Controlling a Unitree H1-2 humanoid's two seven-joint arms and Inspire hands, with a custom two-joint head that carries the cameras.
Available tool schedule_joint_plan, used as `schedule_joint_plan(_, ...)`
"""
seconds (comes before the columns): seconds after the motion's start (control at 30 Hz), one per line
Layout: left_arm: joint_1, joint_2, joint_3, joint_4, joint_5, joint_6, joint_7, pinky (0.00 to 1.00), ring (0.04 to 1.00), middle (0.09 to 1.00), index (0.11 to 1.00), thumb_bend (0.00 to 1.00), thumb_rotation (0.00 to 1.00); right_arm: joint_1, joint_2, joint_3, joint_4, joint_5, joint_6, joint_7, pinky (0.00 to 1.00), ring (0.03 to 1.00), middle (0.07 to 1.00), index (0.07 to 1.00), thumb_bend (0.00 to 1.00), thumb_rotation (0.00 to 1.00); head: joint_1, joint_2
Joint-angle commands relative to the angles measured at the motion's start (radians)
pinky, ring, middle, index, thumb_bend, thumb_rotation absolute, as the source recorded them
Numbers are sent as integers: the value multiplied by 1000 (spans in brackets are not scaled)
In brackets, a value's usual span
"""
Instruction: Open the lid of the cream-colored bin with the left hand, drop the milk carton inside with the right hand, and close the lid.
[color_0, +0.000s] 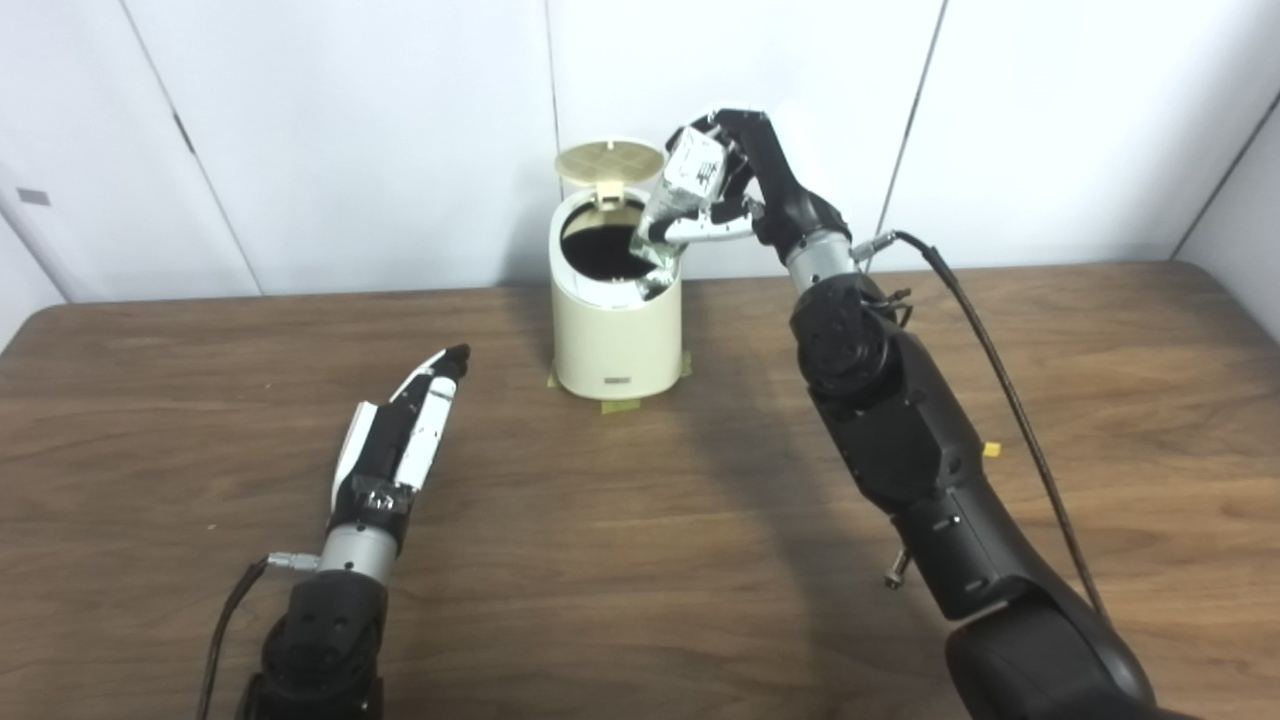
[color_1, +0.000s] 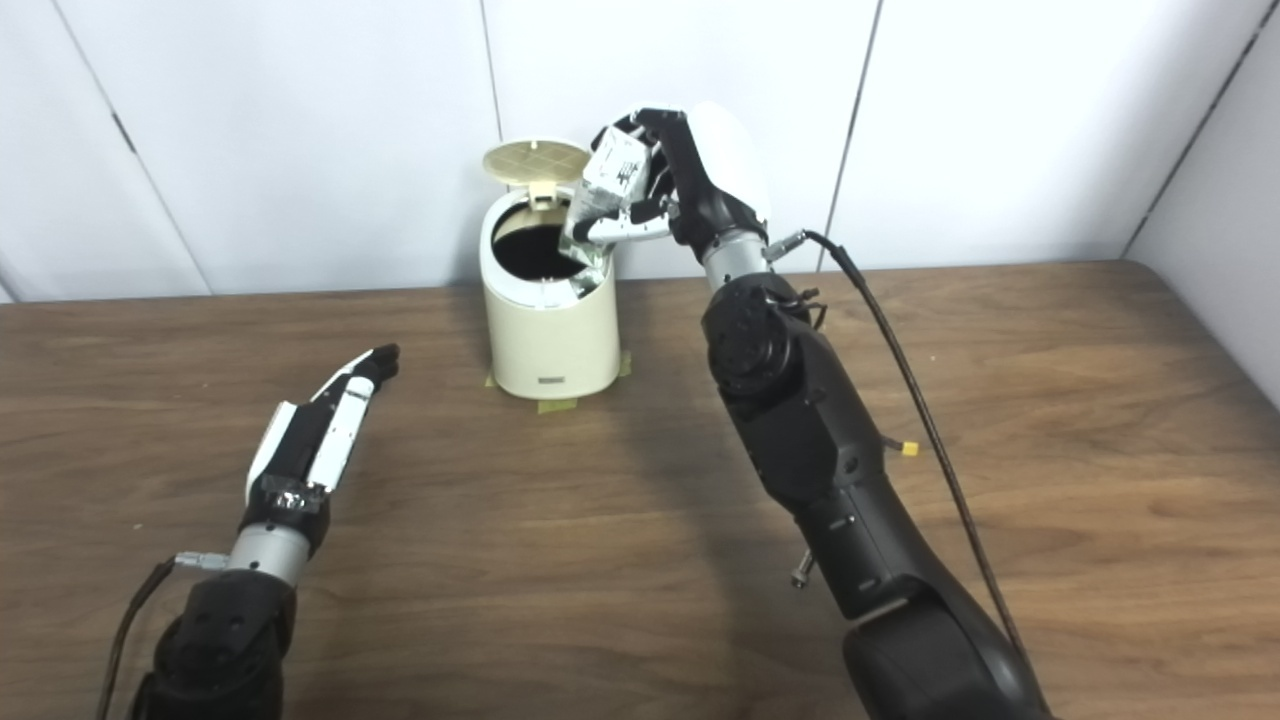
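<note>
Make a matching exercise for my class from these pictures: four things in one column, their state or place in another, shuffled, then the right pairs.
Things:
1. lid
2. milk carton
3. left hand
4. bin

States:
A. held tilted over the opening
B. flipped up, standing open
C. standing on the table, taped at its base
D. flat, fingers straight, holding nothing

Pairs: 1-B, 2-A, 3-D, 4-C
</note>
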Motion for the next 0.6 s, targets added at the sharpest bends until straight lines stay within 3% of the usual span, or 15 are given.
schedule_joint_plan(0.0, -29, -5, 0, -30, 11, -28, 15, 999, 967, 917, 896, 408, 975, -75, 4, -8, -8, 5, -46, -38, 339, 374, 481, 549, 510, 0, 1, 2)
schedule_joint_plan(0.57, -32, -15, -1, -38, 19, -18, 14, 996, 967, 918, 897, 410, 973, -68, 44, 7, 16, 26, -40, -47, 322, 363, 476, 563, 506, 0, 2, 7)
